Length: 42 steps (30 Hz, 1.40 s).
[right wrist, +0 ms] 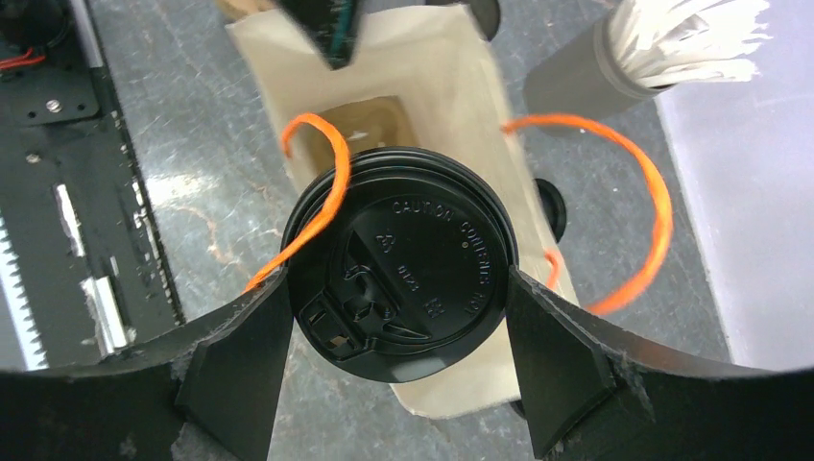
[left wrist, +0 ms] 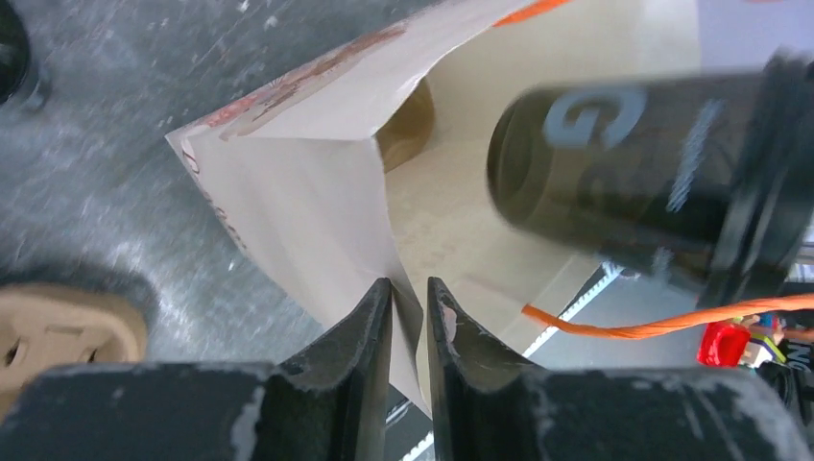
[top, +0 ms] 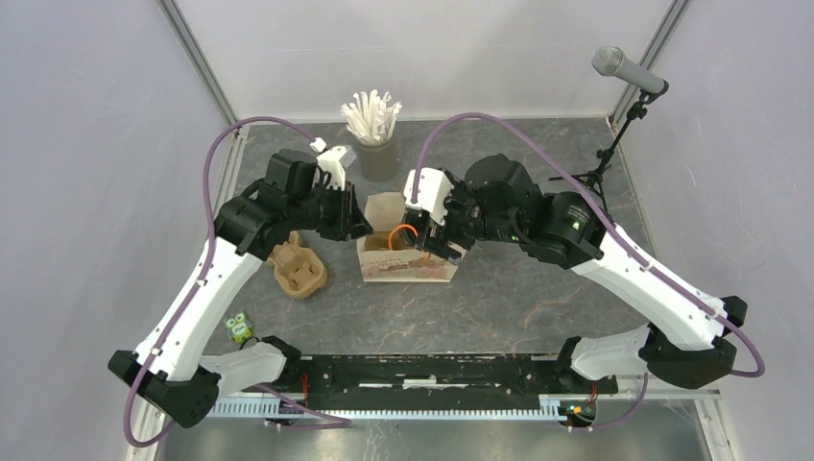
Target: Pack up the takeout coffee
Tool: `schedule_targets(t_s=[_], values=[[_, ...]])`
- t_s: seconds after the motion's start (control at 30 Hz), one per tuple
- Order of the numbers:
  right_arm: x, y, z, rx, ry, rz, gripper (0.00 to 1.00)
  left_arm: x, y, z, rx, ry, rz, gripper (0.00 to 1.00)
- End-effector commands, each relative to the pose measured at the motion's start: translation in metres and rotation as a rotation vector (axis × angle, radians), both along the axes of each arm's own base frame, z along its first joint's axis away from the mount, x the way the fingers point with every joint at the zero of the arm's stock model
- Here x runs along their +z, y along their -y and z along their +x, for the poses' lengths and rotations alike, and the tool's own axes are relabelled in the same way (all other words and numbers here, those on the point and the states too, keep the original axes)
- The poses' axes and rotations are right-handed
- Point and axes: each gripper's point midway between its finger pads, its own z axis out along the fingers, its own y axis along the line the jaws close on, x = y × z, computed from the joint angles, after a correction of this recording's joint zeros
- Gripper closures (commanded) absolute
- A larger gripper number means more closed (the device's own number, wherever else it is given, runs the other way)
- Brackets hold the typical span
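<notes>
A black takeout coffee cup (right wrist: 403, 254) with a round black lid sits between the fingers of my right gripper (right wrist: 395, 288), which is shut on its sides. The cup hangs over the open mouth of a brown paper bag (right wrist: 451, 96) with orange cord handles. In the left wrist view the same cup (left wrist: 653, 173) hovers tilted above the bag (left wrist: 288, 192). My left gripper (left wrist: 410, 293) pinches the bag's left side wall, with the paper between its nearly closed fingers. From above, both grippers, left (top: 360, 226) and right (top: 437, 245), meet at the bag (top: 408, 267).
A brown pulp carrier (right wrist: 370, 120) lies at the bottom of the bag. Another carrier (top: 299, 269) rests on the table left of the bag. A grey cup of white straws (top: 372, 120) stands at the back. A microphone stand (top: 624, 72) rises at the back right.
</notes>
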Motion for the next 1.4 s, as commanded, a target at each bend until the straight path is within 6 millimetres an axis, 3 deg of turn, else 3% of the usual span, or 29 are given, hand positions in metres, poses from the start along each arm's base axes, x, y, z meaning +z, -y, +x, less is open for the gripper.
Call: schedule_targets(t_s=[0.0,0.2,0.33,0.63,1.07,1.37], values=[[0.016,0.006,-0.027,0.026,-0.017,0.026,0.32,0.03,0.029,0.015,-0.115,0.116,-0.122,0.74],[0.029,-0.015,-0.046,0.076,-0.028,0.096,0.32,0.036,0.019,0.01,-0.067,0.108,-0.109,0.71],[0.033,-0.027,-0.052,0.097,-0.035,0.139,0.32,0.023,0.011,0.003,-0.048,0.065,-0.071,0.6],[0.021,-0.018,-0.044,0.073,0.032,0.111,0.31,0.022,0.001,-0.001,-0.024,0.07,-0.036,0.53],[0.008,-0.017,-0.052,0.103,0.004,0.115,0.32,0.008,0.002,0.019,-0.039,0.087,0.044,0.53],[0.001,-0.017,-0.053,0.101,-0.011,0.106,0.33,0.005,0.009,0.011,-0.077,0.088,-0.012,0.64]])
